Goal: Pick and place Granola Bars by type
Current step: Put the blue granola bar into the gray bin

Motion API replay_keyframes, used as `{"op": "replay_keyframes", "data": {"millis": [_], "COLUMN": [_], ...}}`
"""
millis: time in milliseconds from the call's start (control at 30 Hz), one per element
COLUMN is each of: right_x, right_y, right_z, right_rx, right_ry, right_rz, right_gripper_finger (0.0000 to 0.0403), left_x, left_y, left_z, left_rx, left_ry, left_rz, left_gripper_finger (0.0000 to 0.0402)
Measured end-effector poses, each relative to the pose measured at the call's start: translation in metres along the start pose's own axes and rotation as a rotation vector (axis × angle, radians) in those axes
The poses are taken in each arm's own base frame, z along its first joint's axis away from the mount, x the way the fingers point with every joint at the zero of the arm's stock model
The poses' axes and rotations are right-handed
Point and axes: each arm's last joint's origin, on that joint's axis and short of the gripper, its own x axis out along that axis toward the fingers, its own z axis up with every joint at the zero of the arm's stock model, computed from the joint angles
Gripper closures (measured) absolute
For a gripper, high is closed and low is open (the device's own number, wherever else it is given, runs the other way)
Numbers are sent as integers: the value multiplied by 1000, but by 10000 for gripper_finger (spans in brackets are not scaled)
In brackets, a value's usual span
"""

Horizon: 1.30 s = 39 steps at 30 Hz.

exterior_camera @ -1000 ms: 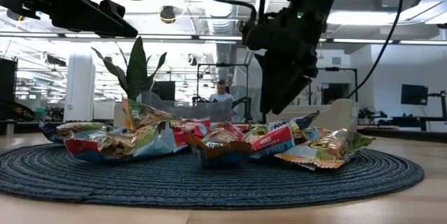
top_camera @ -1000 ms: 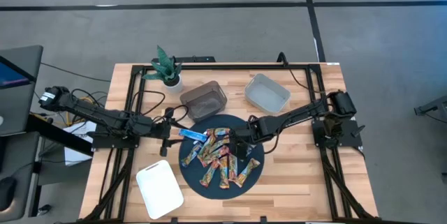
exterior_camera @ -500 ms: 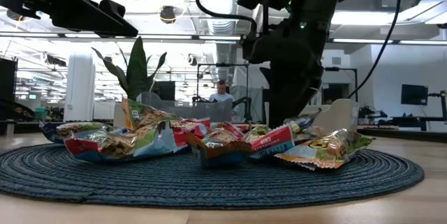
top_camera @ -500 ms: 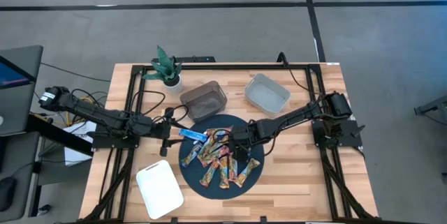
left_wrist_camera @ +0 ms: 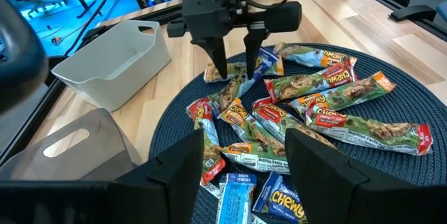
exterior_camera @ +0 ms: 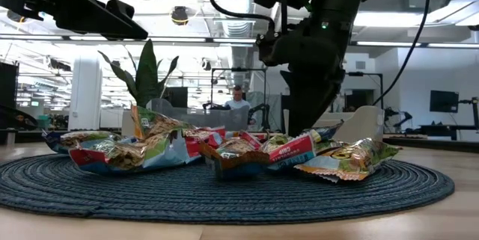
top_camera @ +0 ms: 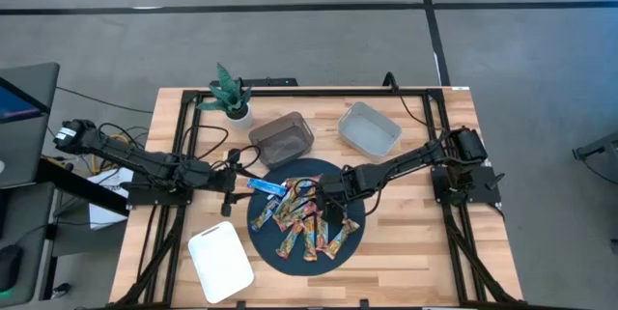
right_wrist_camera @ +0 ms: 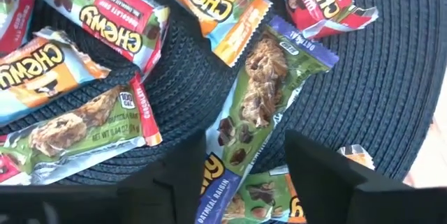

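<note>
Several Granola Bars [top_camera: 301, 218] in shiny wrappers lie in a loose heap on a round dark woven mat [top_camera: 266, 244]. My right gripper [left_wrist_camera: 236, 76] points steeply down into the heap's far right part. Its fingers stand open on either side of the near end of a purple-edged oatmeal raisin bar [right_wrist_camera: 262, 91], which lies flat on the mat. My left gripper [left_wrist_camera: 241, 182] hovers open above the left edge of the mat [left_wrist_camera: 391, 77], with nothing between its fingers. My right gripper comes from above, its fingers [right_wrist_camera: 318, 172] across the purple-edged bar's end [right_wrist_camera: 234, 165], close to both long edges. Whether they touch the wrapper I cannot tell. The bar lies flat on the mat.
A dark grey bin [top_camera: 282, 139] and a white bin [top_camera: 369, 128] stand behind the mat. A white lid [top_camera: 220, 262] lies at the near left and a potted plant [top_camera: 232, 96] at the far left. Black frame rails run along the table's sides.
My right gripper has sunk a little, from just above the heap down among the bars, and has turned slightly. The bars lie as before.
</note>
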Motion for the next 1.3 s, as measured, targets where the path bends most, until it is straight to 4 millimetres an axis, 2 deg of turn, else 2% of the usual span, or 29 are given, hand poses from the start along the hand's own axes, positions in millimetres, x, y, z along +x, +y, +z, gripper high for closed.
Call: {"op": "replay_keyframes", "data": {"millis": [167, 467, 533, 900, 1300], "right_x": [0, 0, 0, -10, -47], "right_y": [1, 2, 3, 6, 15], "right_z": [-1, 2, 2, 3, 2], "right_rx": [-33, -91, -107, -143, -201], "right_ry": [0, -25, -26, -55, -74], "right_rz": [2, 15, 15, 1, -160], "right_gripper_finger": [268, 381, 396, 402, 403], "left_x": [0, 0, 0, 0, 0], "left_y": [0, 0, 0, 0, 0], "left_z": [0, -1, -1, -1, -2], "left_rx": [1, 2, 2, 3, 6], "left_ry": [2, 7, 7, 10, 23], "left_rz": [0, -1, -1, -1, 5], "left_gripper_finger": [205, 205, 205, 205, 205]}}
